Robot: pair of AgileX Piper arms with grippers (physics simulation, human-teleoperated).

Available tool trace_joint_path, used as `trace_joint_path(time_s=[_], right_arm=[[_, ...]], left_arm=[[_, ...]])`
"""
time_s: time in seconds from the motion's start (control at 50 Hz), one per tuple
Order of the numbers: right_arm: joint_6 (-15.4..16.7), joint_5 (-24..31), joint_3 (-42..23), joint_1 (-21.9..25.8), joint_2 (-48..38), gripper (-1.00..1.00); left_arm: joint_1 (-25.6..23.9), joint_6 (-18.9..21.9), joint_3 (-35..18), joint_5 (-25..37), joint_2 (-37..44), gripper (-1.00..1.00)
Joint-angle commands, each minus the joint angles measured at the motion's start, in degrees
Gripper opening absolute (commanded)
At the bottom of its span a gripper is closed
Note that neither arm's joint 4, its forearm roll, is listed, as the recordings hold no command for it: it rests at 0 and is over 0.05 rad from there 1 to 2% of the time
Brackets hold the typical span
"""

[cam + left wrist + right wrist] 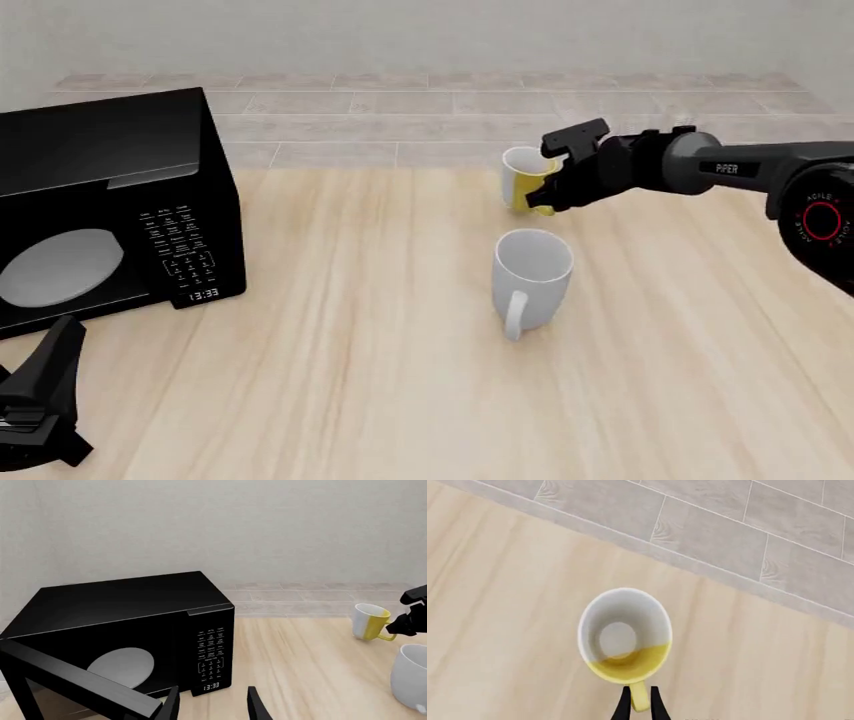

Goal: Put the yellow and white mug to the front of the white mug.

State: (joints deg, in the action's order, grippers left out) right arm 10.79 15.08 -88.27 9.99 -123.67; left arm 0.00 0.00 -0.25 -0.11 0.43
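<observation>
The yellow and white mug [523,178] is upright near the table's far edge, its yellow handle [639,698] pointing at my right arm. My right gripper [640,703] is shut on that handle, one thin finger on each side; it also shows from the front [549,192] and in the left wrist view [404,621], beside the mug [369,622]. The white mug [531,272] stands nearer to me, handle toward the front; its side [409,679] shows in the left wrist view. My left gripper [213,707] hangs open and empty at the front left [44,400].
A black microwave [114,200] with its door [73,682] swung open fills the table's left side, just ahead of my left gripper. A grey tiled floor strip [400,110] lies beyond the table's far edge.
</observation>
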Motion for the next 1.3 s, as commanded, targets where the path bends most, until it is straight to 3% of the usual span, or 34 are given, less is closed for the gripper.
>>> trace_joint_path(time_s=[0.02, 0.54, 0.56, 0.94, 1.3], right_arm=[[-0.9, -0.2, 0.1, -0.2, -0.9, -1.00], [-1.4, -0.1, 0.8, -0.4, -1.9, -1.00], [-1.5, 0.1, 0.8, -0.3, -1.6, 1.00], [-0.1, 0.4, 3.5, 0.8, 4.7, 1.00], [1.1, -1.7, 10.8, 1.7, 13.7, 1.00]], left_arm=[[0.0, 0.0, 0.0, 0.0, 0.0, 1.00], [0.0, 0.0, 0.0, 0.0, 0.0, 1.00], [0.0, 0.0, 0.0, 0.0, 0.0, 1.00], [0.0, 0.0, 0.0, 0.0, 0.0, 1.00], [0.0, 0.0, 0.0, 0.0, 0.0, 1.00]])
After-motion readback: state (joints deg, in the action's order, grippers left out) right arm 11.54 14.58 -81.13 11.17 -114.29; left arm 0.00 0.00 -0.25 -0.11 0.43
